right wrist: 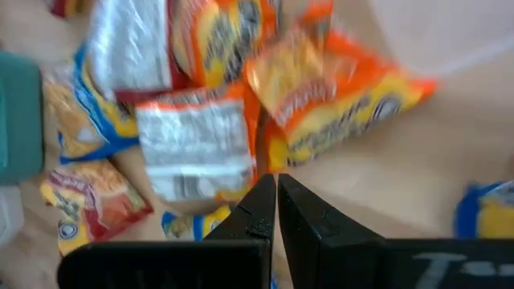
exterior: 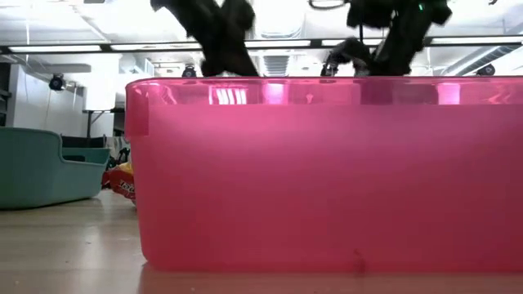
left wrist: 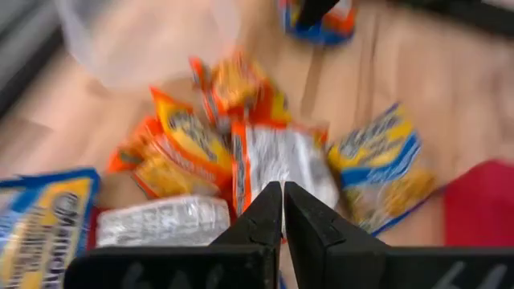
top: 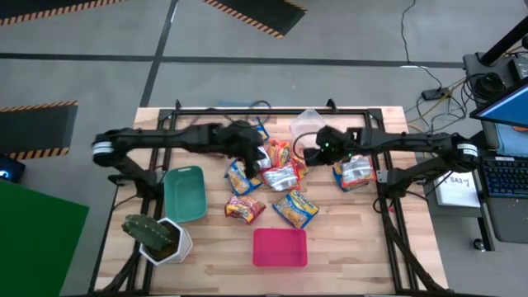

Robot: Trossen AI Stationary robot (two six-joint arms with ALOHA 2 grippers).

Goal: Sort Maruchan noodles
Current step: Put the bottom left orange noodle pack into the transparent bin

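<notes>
left fingers: the tips (left wrist: 283,210) are pressed together with only a hairline gap, nothing between them.
left gripper: my left gripper (top: 252,155) hangs above the left edge of the noodle pile, over a silver-and-red packet (left wrist: 285,164).
left arm: reaches in from the table's left side, stretched nearly level across the back of the table toward the middle.
right fingers: the tips (right wrist: 275,210) are closed against each other, empty.
right gripper: my right gripper (top: 316,149) hangs at the pile's right edge, well above the bare wood beside a silver packet (right wrist: 195,150) and an orange packet (right wrist: 337,96).
right arm: comes in from the table's right side, also stretched nearly level, so my two grippers face each other across the pile.
maruchan noodles: the pile (top: 276,177) lies loose on the wooden table (top: 355,239) at its middle, orange, blue-and-yellow and silver packets overlapping; two packets lie apart to the right, under my right arm.
bins: teal bin (top: 185,194) left of the pile, red bin (top: 280,247) at the front, clear bin (top: 306,125) at the back, touching the pile.
cactus: a potted cactus (top: 157,235) stands at the front left corner, just beside the teal bin.
low view: the red bin's wall (exterior: 327,175) fills it, both arms showing dark above the rim.
</notes>
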